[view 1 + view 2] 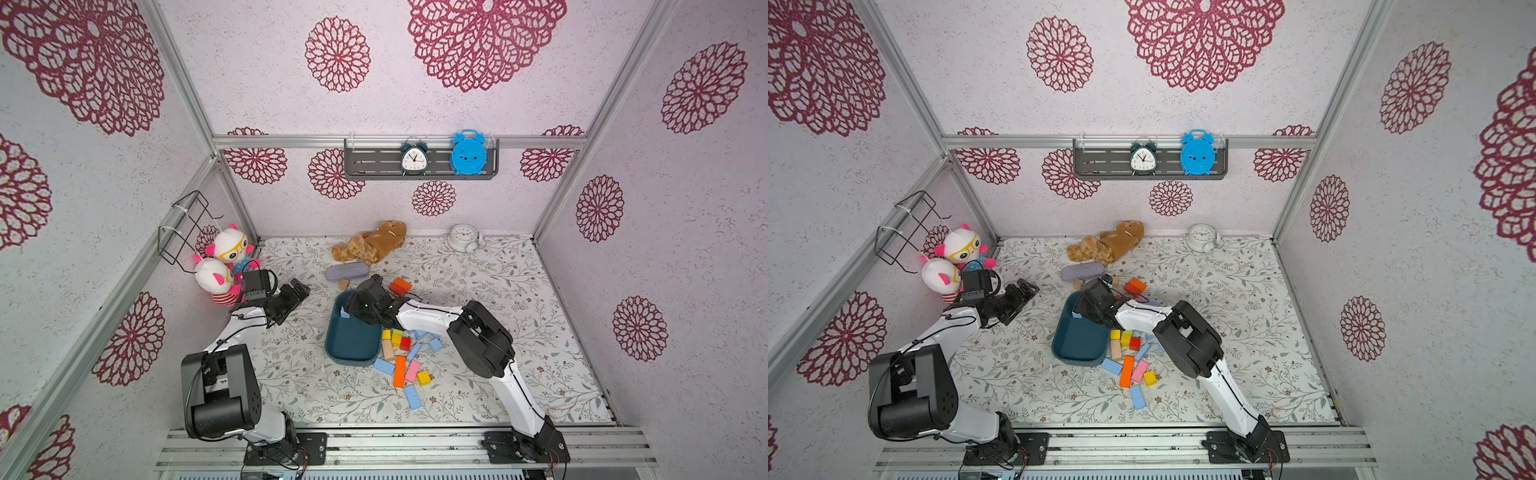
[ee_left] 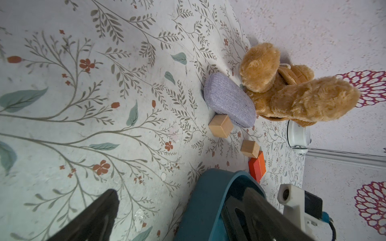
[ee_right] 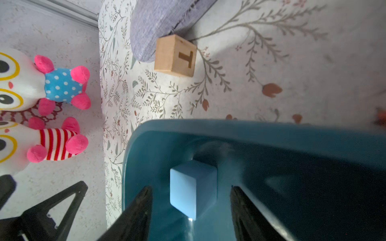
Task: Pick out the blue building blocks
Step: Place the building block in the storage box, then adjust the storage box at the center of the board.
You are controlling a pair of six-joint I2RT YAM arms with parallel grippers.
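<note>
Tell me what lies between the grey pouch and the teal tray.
A wooden cube marked T, close by the grey pouch and apart from the teal tray; the right wrist view shows it.

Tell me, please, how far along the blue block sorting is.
Done: one blue cube is inside the tray. In hand: the right claw stands over it, jaws apart, not touching it. Still to do: at least four blue blocks lie on the mat beside the tray; the left claw is open and empty.
</note>
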